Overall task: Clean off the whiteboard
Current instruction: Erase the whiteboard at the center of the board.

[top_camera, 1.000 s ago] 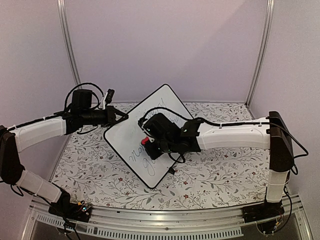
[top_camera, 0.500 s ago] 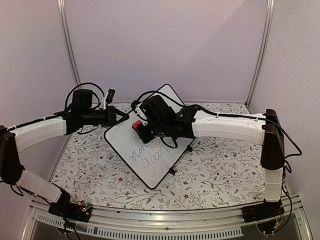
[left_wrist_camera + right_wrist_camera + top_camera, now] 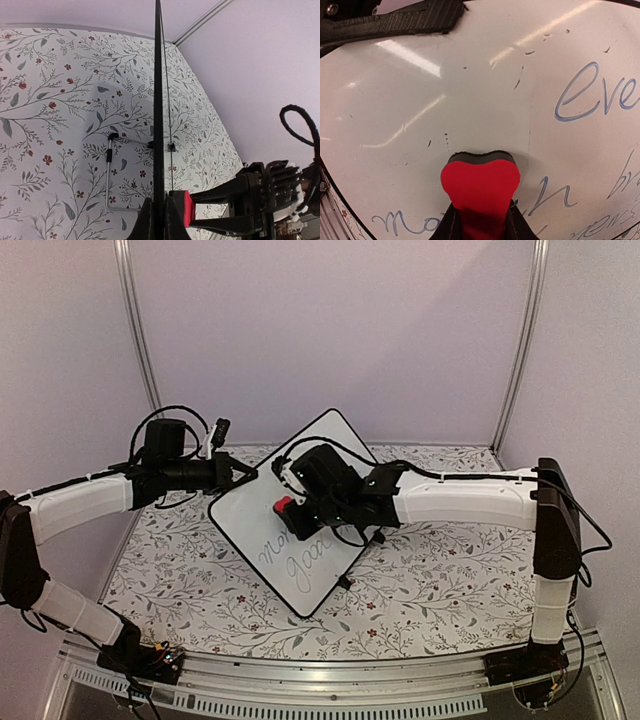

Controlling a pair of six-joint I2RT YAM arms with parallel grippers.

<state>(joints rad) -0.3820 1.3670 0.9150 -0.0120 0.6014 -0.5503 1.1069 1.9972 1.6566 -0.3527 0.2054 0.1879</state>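
Two arms met at the whiteboard in the overhead view. It sat in the middle of the flowered surface, turned corner-on like a diamond. The left pincer was clamped on the board's upper-left edge. The right pincer gripped a red eraser set against the board's upper middle. Handwriting covered the lower half, while the upper part looked blank.

From the left wrist, the whiteboard appeared edge-on as a thin black line. The left pincer was closed tight on that edge at the bottom of the view. Just right of it was the eraser, held between the black fingers of the right pincer. A bent wire leg stood on the surface behind the board.

From the right wrist, the right pincer squeezed the eraser, whose dark felt face pressed on the whiteboard. Blue cursive ran along the right and bottom. The area above the eraser showed only faint specks. The left pincer's ribbed finger overlapped the top edge.
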